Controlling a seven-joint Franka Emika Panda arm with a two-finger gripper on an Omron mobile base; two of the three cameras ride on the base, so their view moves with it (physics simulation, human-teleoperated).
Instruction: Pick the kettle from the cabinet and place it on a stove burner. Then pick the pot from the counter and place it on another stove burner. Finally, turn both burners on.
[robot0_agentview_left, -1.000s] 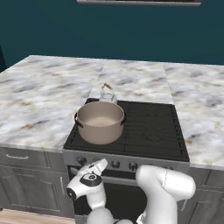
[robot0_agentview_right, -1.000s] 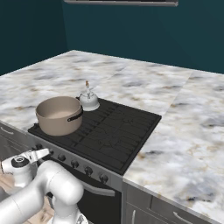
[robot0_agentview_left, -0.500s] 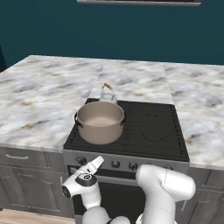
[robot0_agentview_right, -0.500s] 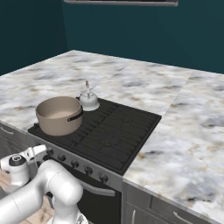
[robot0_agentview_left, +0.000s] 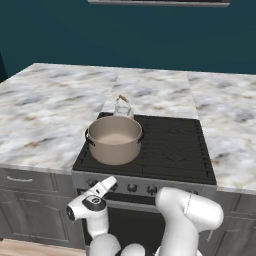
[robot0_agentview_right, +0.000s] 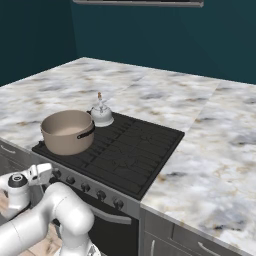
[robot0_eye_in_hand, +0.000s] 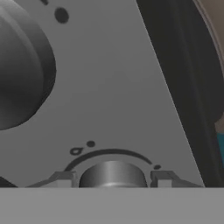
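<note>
The gripper (robot0_eye_in_hand: 113, 180) has drifted left along the stove front; its fingers stand apart, straddling a knob (robot0_eye_in_hand: 113, 174), ready to turn.

Stove set into a marble counter, two vessels on its grates

The black cooktop (robot0_agentview_left: 170, 145) is flanked on both sides by the veined white-grey counter (robot0_agentview_left: 45, 115). The tan pot (robot0_agentview_left: 115, 139) is carried on the front left burner, and the small silvery kettle (robot0_agentview_left: 123, 108) is seated on the rear left burner just behind it. The right-hand grates (robot0_agentview_right: 140, 155) are left bare.
</note>
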